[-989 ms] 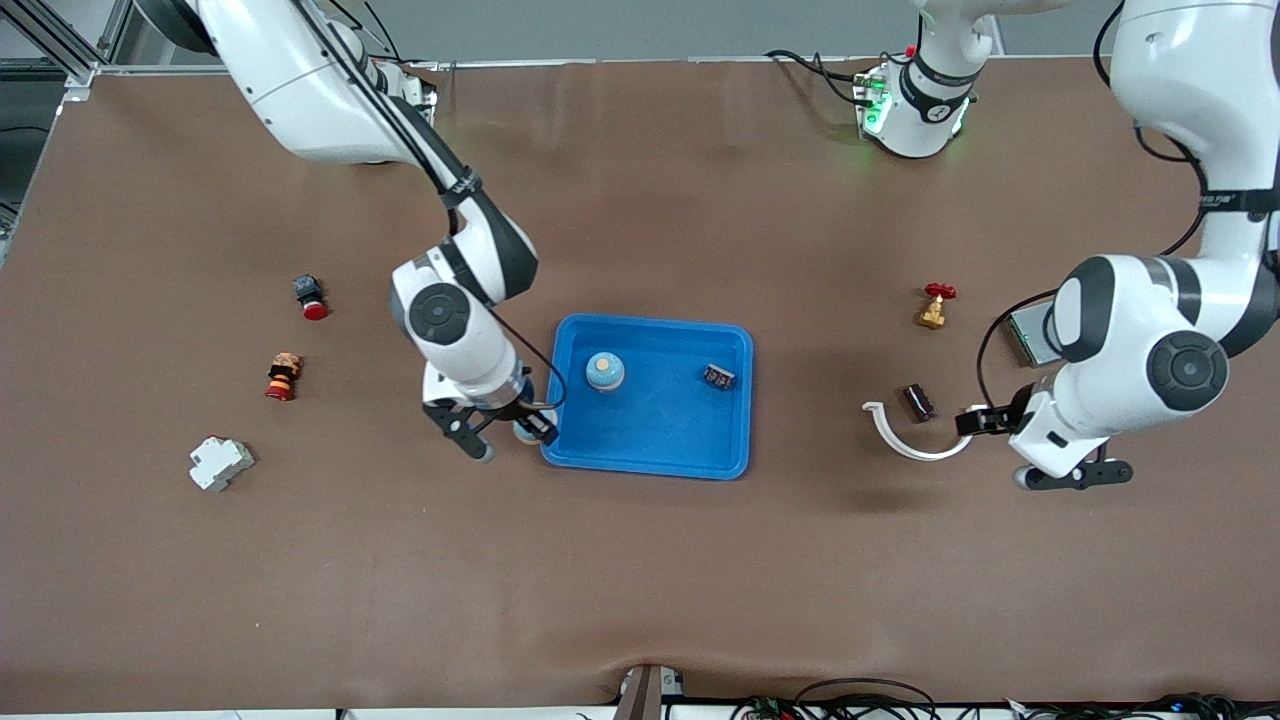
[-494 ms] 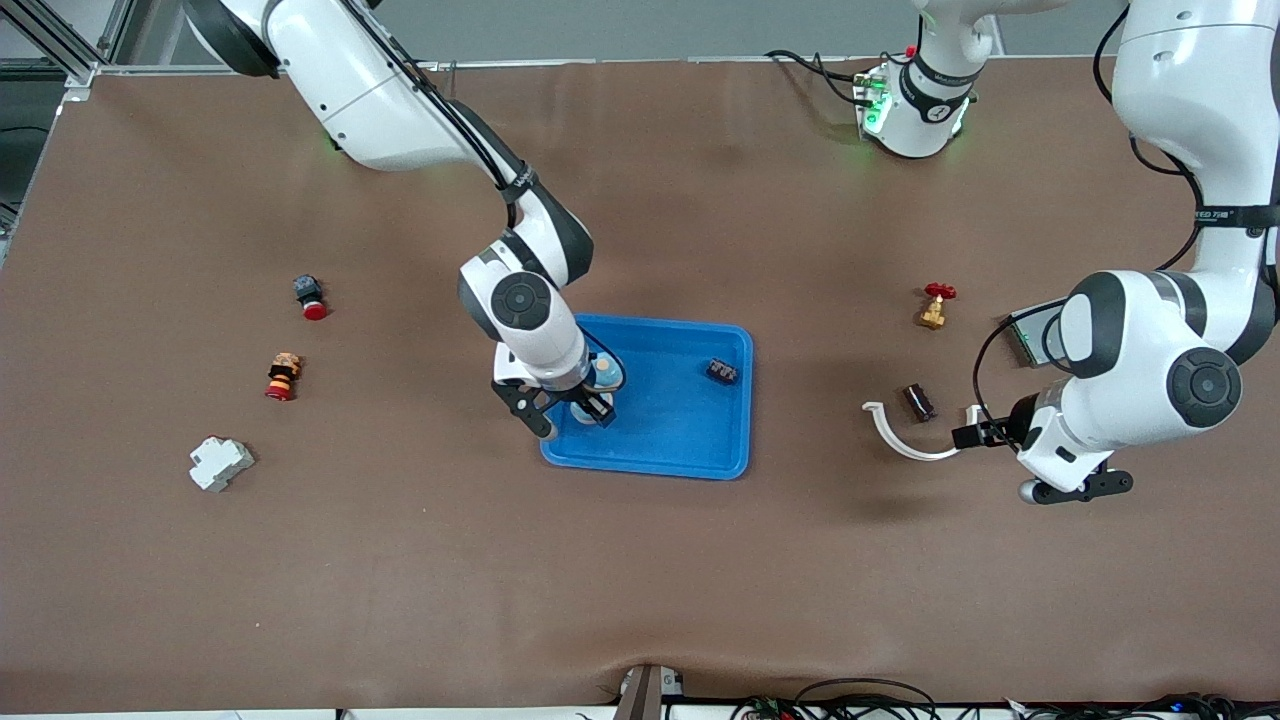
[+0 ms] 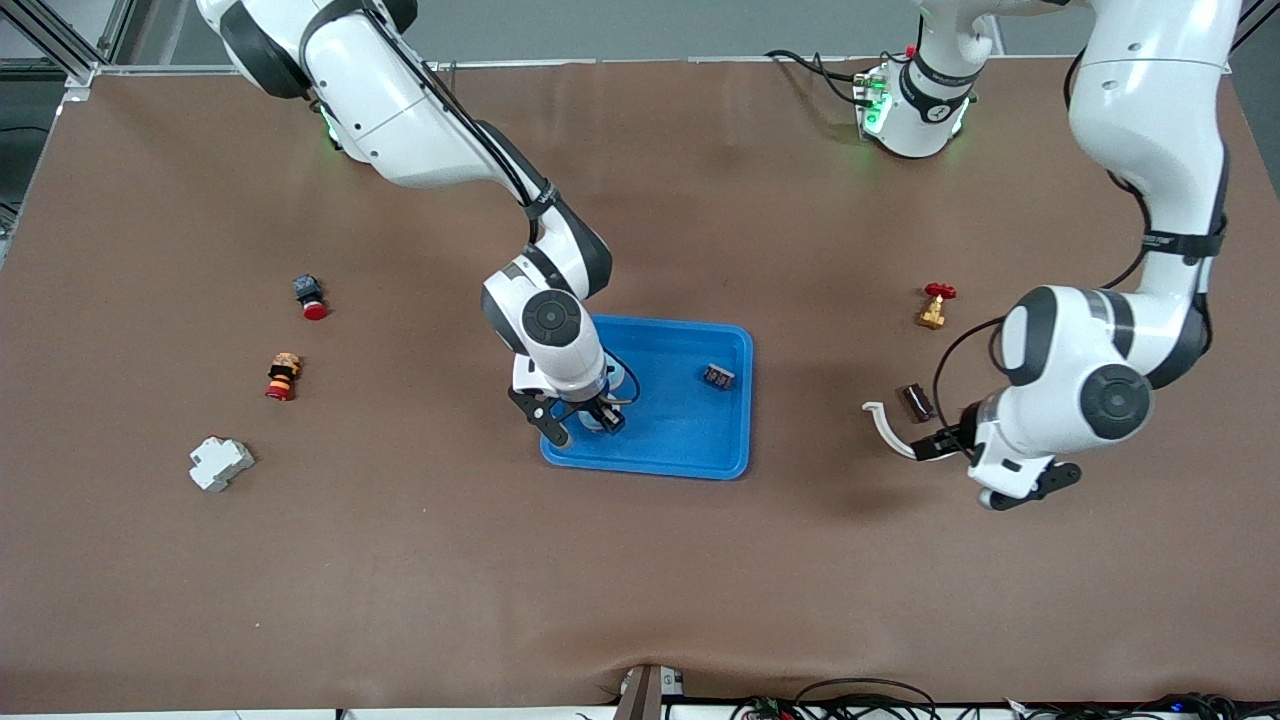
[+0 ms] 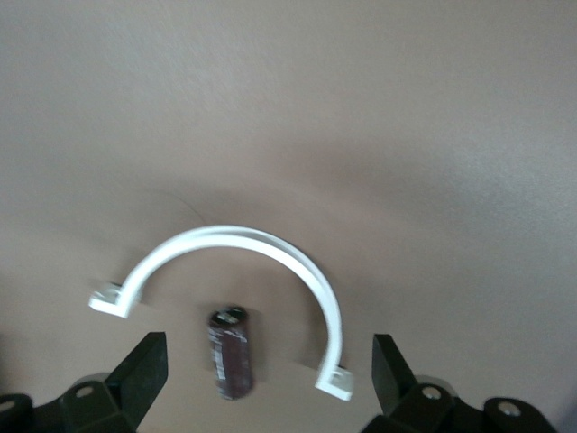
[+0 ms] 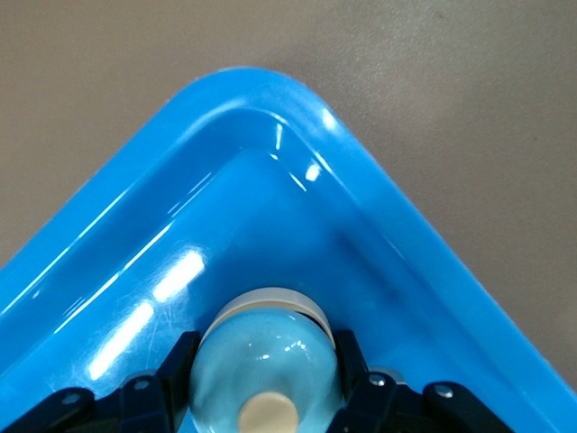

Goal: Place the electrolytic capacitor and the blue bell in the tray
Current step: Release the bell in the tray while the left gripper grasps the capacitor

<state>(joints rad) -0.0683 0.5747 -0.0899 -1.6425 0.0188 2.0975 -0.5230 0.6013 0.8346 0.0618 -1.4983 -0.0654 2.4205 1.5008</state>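
The bright-blue tray lies mid-table. My right gripper is shut on a pale-blue bell with a cream button. It holds the bell low inside the tray, by the corner that is nearer the front camera and toward the right arm's end. A dark cylindrical electrolytic capacitor lies on the table inside a white curved clamp. My left gripper is open above them. In the left wrist view the capacitor lies between the spread fingers, untouched.
A small dark part lies in the tray. The pale edge of another bell shows beside my right wrist. A brass valve with a red handle lies near the left arm. Two red-tipped buttons and a white breaker lie toward the right arm's end.
My right gripper has carried the bell from beside the tray's edge to inside the tray. My left gripper has moved toward the capacitor and clamp, still open.
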